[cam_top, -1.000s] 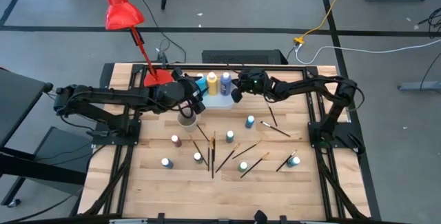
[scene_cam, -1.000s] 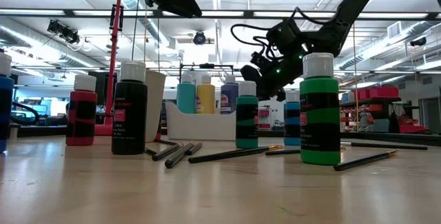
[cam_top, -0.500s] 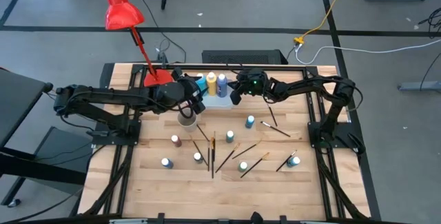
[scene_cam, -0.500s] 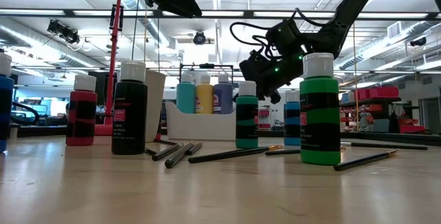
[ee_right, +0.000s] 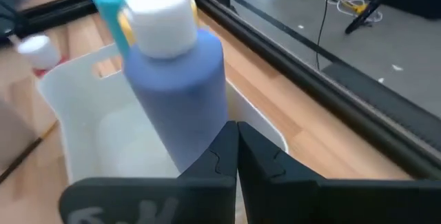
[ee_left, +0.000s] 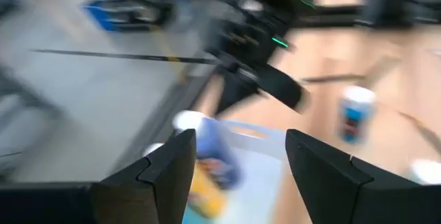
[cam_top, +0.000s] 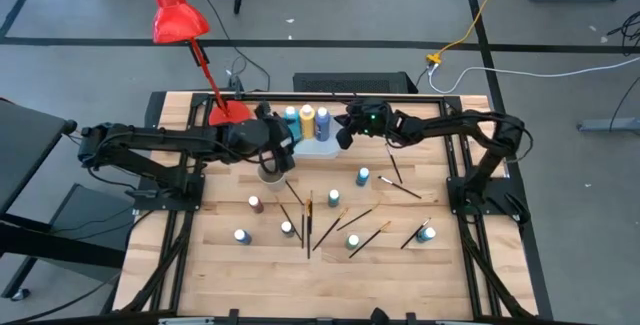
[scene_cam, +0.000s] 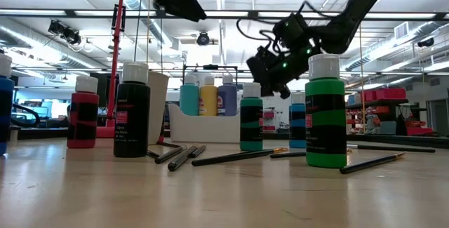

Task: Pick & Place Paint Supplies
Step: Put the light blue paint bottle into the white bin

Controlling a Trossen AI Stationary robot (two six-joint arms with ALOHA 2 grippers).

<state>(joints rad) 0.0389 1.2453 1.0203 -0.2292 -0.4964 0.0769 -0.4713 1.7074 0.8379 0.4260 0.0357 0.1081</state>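
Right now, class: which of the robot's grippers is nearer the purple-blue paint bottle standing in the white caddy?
The right gripper: shut, just beside the purple-blue paint bottle in the white caddy. The left gripper, open, hangs farther off, past the caddy's other end.

The worktop (cam_top: 210,245) is pale planked wood with a smooth, faintly shiny finish. The white caddy (ee_right: 76,107) looks like smooth matt plastic, as does the periwinkle paint bottle (ee_right: 180,86) with its white cap. The paintbrushes (scene_cam: 231,158) have dark glossy handles, and the desk lamp (cam_top: 176,17) is glossy red.
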